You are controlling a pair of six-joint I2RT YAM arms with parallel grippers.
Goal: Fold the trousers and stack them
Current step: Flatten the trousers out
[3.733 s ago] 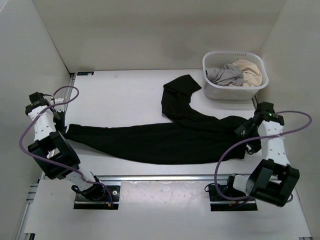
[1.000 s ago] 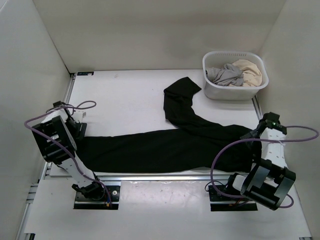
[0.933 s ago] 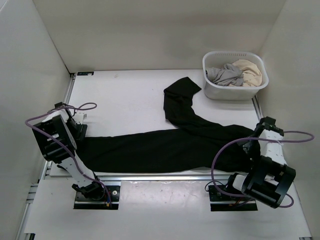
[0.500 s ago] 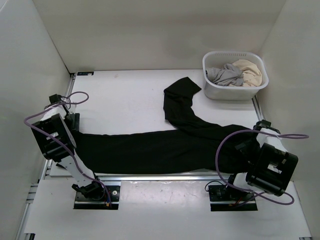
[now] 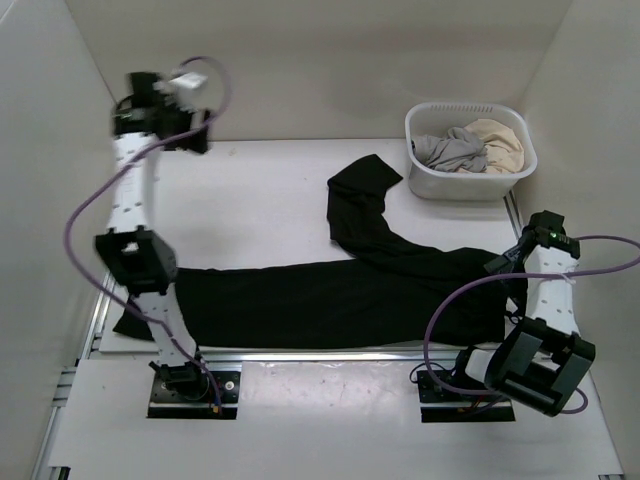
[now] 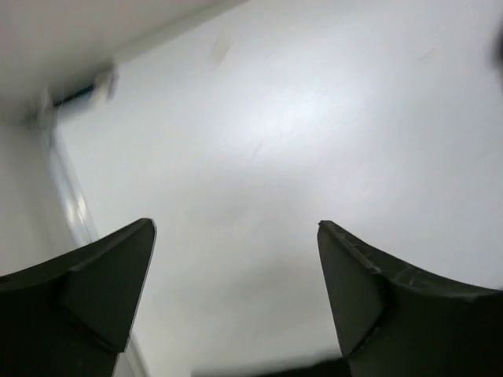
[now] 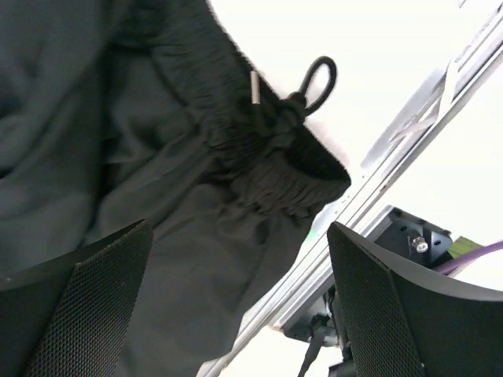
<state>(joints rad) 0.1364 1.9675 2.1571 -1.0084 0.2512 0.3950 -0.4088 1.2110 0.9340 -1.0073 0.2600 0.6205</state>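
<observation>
The black trousers [image 5: 330,300] lie lengthwise along the near edge of the table, with one leg bent up toward the back [image 5: 360,195]. High over the far left of the table, my left gripper [image 5: 192,135] is open. The left wrist view has only bare table between its fingers [image 6: 102,275]. My right gripper [image 5: 500,268] hovers open just above the waistband [image 7: 267,169] at the right end. The elastic band and its drawstring loop [image 7: 318,78] lie ahead of the mesh fingers [image 7: 369,290], and nothing is held.
A white basket [image 5: 470,182] at the back right holds a grey garment [image 5: 450,150] and a beige garment [image 5: 500,140]. A metal rail [image 5: 330,353] runs along the near table edge, also seen in the right wrist view as a rail [image 7: 401,149]. Walls close in on both sides.
My left gripper opened, let go of the leg end and swung up high toward the back left. The right gripper stayed open near the waistband and shifted slightly.
</observation>
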